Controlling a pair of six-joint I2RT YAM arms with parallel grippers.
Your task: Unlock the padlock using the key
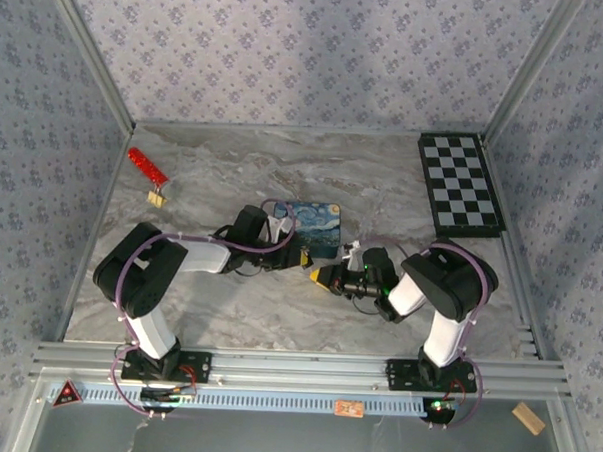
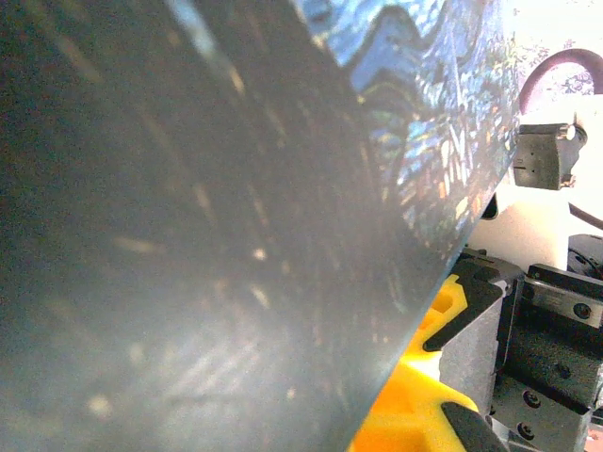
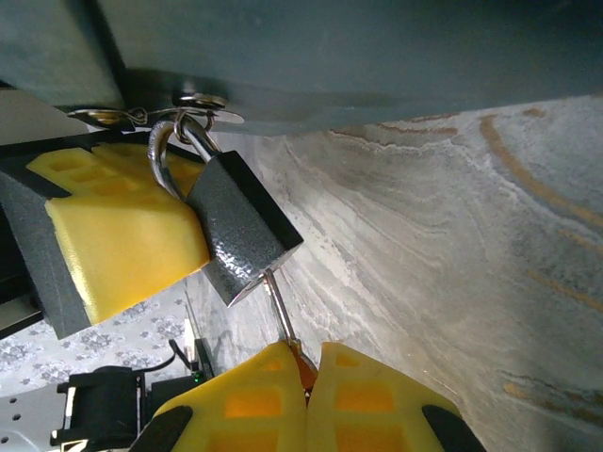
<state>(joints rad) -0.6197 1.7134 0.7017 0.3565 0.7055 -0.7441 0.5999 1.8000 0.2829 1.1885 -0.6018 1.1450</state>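
Landmark: a blue painted box with a swirling night-sky picture (image 1: 317, 222), near the middle of the grey marbled table (image 1: 224, 173).
Padlock: the small dark grey metal padlock (image 3: 240, 231) hangs tilted at the box's near edge. Its thin silver shackle (image 3: 162, 155) is looped through a metal hasp ring (image 3: 203, 102) under the box rim.
Key: the thin silver key (image 3: 280, 306) runs from the padlock's bottom face down into my right claw. It looks seated in the keyhole.
Right claw: my right claw (image 3: 306, 353) is just below the padlock, its yellow fingers pinched narrow on the key's head.
Left claw: my left claw (image 1: 298, 252) is against the box's near left side, with one yellow finger (image 3: 113, 235) just beside the padlock. I cannot tell whether it is clamped or loose.
Risk, swinging: the padlock is only propped between my left finger and the key, so I judge a twist may turn the whole body instead of the cylinder.
Risk, slipping: torque could roll the key head out between my pads.
Risk, bending: a sideways pull while turning could bind or bend the thin blade.
Risk, box: if my left claw comes loose, the box may slide.
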